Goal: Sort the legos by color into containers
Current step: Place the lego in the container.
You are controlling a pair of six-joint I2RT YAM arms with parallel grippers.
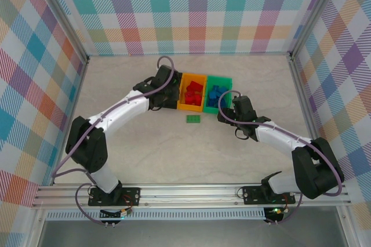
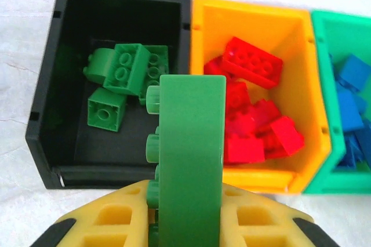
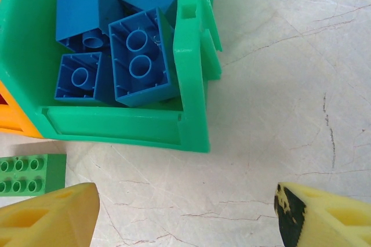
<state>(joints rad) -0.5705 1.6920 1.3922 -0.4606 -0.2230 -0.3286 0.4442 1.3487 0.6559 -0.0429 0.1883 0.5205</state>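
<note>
I see smooth, slightly glossy plastic on the orange bin [image 2: 301, 55], and the same on the black bin [image 2: 46, 102] and green bin [image 3: 194, 84] flanking it. The red legos [image 2: 252, 61] inside it and the held green lego [image 2: 191, 160] gleam. The desk [image 3: 278, 113] beneath it looks matt, stone-veined. My right hand [image 3: 185, 215] has matt yellow fingers [image 3: 49, 215].

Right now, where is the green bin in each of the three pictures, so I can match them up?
Top external: the green bin sits mid-table, just right of centre.
Left wrist: at the right edge, cut off by the frame.
Right wrist: upper left, its near right corner in view.
Shared landmark: the blue legos piled inside it.
</note>
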